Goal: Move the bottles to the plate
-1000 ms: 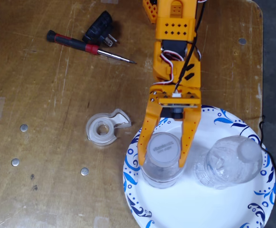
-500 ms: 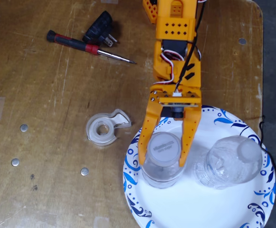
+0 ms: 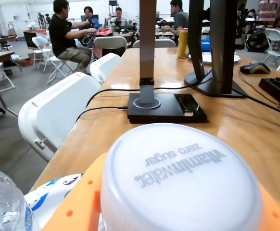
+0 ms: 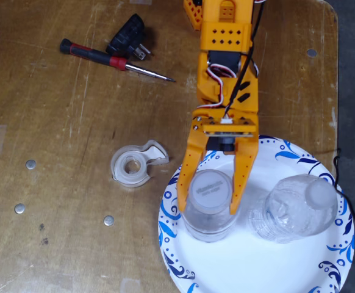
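The white-capped bottle [image 4: 209, 186] stands upright on the left part of the blue-patterned paper plate [image 4: 257, 268]. My orange gripper [image 4: 209, 210] reaches in level from the back, with its two fingers against either side of this bottle just under the cap. The crinkled, label-free bottle [image 4: 299, 207] stands on the plate to the right, apart from the gripper. In the wrist view the printed white cap [image 3: 178, 183] fills the bottom, with an orange finger [image 3: 77, 202] beside it. The crinkled bottle [image 3: 3, 202] and the plate rim [image 3: 53, 190] show at the lower left.
A clear tape dispenser [image 4: 132, 168] lies on the wooden table just left of the plate. A red-handled screwdriver [image 4: 113, 61] and a black plug adapter [image 4: 129, 36] lie at the back left. The wrist view shows a monitor stand [image 3: 166, 108] and chairs beyond.
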Tool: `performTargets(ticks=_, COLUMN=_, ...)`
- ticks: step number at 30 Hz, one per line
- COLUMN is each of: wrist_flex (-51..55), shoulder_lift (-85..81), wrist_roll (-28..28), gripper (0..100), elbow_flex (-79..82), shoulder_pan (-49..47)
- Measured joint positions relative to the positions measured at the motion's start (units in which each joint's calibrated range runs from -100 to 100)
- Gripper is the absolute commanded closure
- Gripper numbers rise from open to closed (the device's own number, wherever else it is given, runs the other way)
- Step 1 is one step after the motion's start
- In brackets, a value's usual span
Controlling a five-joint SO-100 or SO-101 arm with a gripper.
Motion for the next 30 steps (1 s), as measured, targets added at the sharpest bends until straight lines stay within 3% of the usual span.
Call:
performTargets(ticks=6, wrist_flex=-0.09, shoulder_lift=0.0, wrist_roll=-2.19, gripper=67, elbow_flex=0.0, shoulder_pan=-1.91)
performTargets(ticks=30, wrist_flex=-0.43, shoulder_lift=0.0, wrist_roll=-2.34, gripper=67, elbow_flex=0.0, shoulder_pan=-2.46)
